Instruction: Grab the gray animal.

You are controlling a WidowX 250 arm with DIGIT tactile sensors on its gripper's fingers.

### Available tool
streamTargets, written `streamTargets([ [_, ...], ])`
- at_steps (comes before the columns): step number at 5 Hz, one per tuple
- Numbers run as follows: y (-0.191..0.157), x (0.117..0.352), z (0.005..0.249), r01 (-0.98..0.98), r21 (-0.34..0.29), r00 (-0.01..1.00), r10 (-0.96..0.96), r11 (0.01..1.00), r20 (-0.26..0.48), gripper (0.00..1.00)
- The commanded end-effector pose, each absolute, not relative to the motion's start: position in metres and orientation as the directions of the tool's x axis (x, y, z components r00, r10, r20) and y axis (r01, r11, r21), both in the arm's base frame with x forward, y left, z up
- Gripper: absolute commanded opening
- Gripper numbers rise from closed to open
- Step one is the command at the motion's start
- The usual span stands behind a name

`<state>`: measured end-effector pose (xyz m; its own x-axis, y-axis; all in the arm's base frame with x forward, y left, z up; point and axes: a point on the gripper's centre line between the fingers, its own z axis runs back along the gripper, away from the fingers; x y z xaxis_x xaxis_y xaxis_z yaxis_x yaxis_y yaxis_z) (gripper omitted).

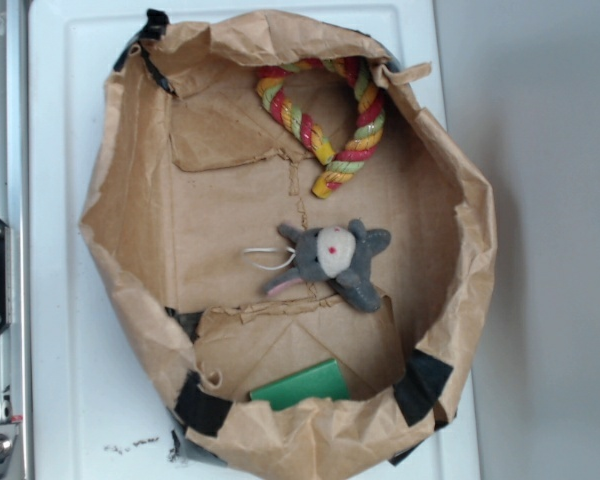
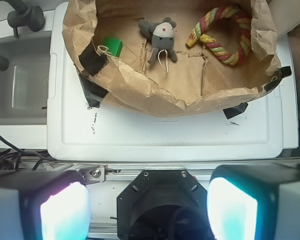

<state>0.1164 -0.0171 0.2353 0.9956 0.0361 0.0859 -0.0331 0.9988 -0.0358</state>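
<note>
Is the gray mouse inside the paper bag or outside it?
Inside. The gray mouse lies on the floor of the paper bag, ringed by its crumpled walls, apart from the rope toy.

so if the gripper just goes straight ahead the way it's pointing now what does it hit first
Probably the white lid: the open gripper points down at bare plastic short of the paper bag. The gray animal lies farther on, inside it. Depth is hard to judge.

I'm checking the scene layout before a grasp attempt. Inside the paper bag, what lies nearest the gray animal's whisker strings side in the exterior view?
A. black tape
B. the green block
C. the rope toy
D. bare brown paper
D: in the exterior view the gray animal has its white strings trailing left over bare paper of the bag, with the rope toy and green block apart from them.
</note>
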Motion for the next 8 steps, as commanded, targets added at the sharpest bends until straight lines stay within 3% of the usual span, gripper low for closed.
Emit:
streamTargets([
  [1, -0.017, 0.116, 0.235, -0.033, -0.036, 0.996, 0.036, 0.999, 0.086, 1.00],
  [4, 0.014, 0.162, 0.217, -0.140, -0.077, 0.981, 0.149, 0.987, 0.125, 1.00],
  [6, -0.012, 0.213, 0.190, -0.150, -0.073, 0.987, 0.153, 0.986, 0.050, 1.00],
  [8, -0.012, 0.213, 0.190, -0.150, -0.073, 0.987, 0.153, 0.986, 0.050, 1.00],
])
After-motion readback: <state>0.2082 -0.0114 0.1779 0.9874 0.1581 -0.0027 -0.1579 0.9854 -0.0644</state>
